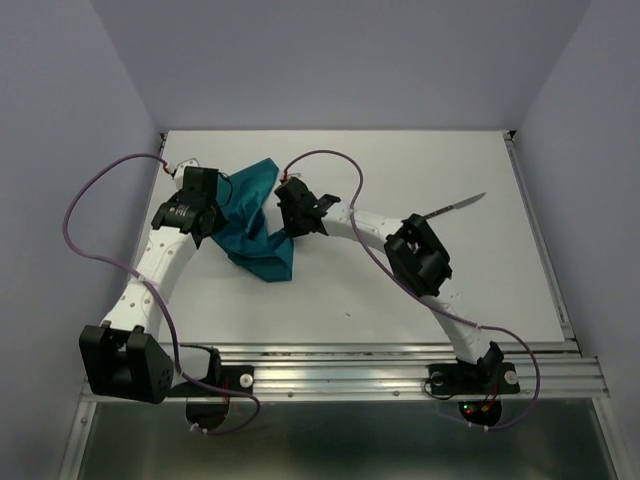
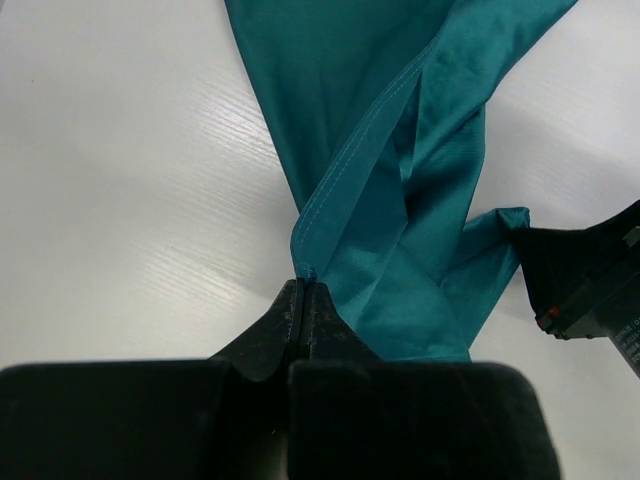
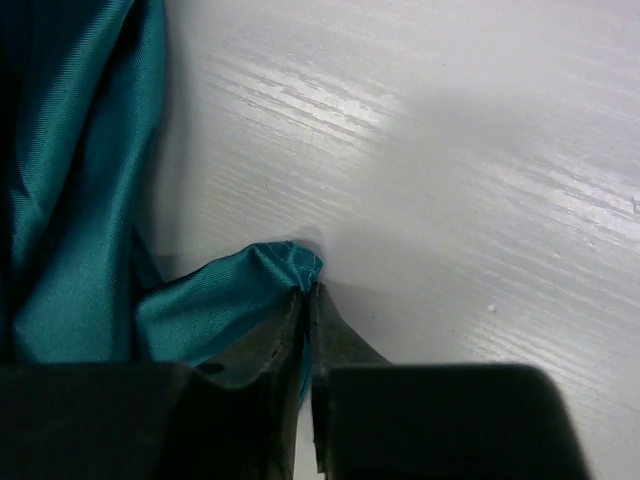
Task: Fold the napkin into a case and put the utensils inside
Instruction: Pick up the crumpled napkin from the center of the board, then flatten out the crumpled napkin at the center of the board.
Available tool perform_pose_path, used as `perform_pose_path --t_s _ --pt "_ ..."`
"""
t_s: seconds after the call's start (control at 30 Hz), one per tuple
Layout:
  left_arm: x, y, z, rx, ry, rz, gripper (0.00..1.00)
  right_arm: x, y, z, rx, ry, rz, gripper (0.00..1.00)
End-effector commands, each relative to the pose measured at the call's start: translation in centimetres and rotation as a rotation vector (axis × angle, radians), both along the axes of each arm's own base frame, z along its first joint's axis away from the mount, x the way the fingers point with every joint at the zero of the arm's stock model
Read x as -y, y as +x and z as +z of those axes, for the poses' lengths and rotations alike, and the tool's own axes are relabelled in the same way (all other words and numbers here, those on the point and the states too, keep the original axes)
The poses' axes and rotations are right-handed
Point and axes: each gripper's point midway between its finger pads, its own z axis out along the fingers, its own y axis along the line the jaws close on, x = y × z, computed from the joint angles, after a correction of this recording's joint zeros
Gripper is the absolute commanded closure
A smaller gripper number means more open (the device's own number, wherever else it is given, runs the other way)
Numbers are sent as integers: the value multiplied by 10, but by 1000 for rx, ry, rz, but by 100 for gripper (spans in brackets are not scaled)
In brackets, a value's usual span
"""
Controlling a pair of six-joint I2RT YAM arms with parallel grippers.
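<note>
The teal napkin (image 1: 255, 222) hangs bunched and twisted between my two grippers, its lower end trailing on the table. My left gripper (image 1: 203, 222) is shut on a hemmed corner of the napkin (image 2: 380, 200), pinched at the fingertips (image 2: 285, 310). My right gripper (image 1: 292, 222) is shut on another corner of the napkin (image 3: 215, 300), just above the table. The knife (image 1: 456, 206), dark handle and silver blade, lies at the far right of the table. The fork is not in view. No folded case shows.
The white table (image 1: 400, 290) has a metal rail along its near edge (image 1: 400, 372). Purple cables (image 1: 90, 220) loop off both arms. Grey walls close in the back and sides.
</note>
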Motion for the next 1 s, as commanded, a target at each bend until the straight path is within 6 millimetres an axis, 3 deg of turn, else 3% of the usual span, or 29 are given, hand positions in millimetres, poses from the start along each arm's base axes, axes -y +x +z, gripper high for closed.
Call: perform_pose_path --t_s 0.0,0.17,0.3,0.4,0.5,0.53,0.6,0.7,0.73,0.8,0.83,0.9,0.93,0.97 --pt "-3 -6 5 14 -1 4 100 8 1 1 33 -56 -24 99" --pt "-2 -4 12 31 -9 -1 100 37 13 46 116 -59 -105 99" --pt "-3 2 23 54 -12 -8 100 91 26 88 172 -34 -224 99" --pt "4 12 36 85 -41 -35 100 136 23 134 232 36 -304 99" --pt "13 23 48 119 -78 -61 100 166 20 161 274 59 -363 99" --pt "21 30 56 138 -106 -86 100 178 17 189 321 88 -390 99" --pt "30 41 73 189 -143 -117 100 196 12 205 353 95 -419 99" --pt "45 62 123 308 -193 -179 100 227 3 258 457 135 -480 99" --pt "48 69 154 375 -197 -200 100 235 -1 274 493 144 -500 99" --pt "48 76 179 421 -183 -218 100 257 -10 322 589 176 -539 99" --pt "48 77 214 495 -179 -227 100 262 -14 335 614 180 -546 99" --pt "49 79 235 528 -174 -241 100 273 -23 362 664 190 -555 99" --pt "49 77 261 585 -172 -250 100 277 -27 378 683 204 -559 99" --pt "50 76 271 604 -174 -258 100 279 -29 386 696 206 -556 99"
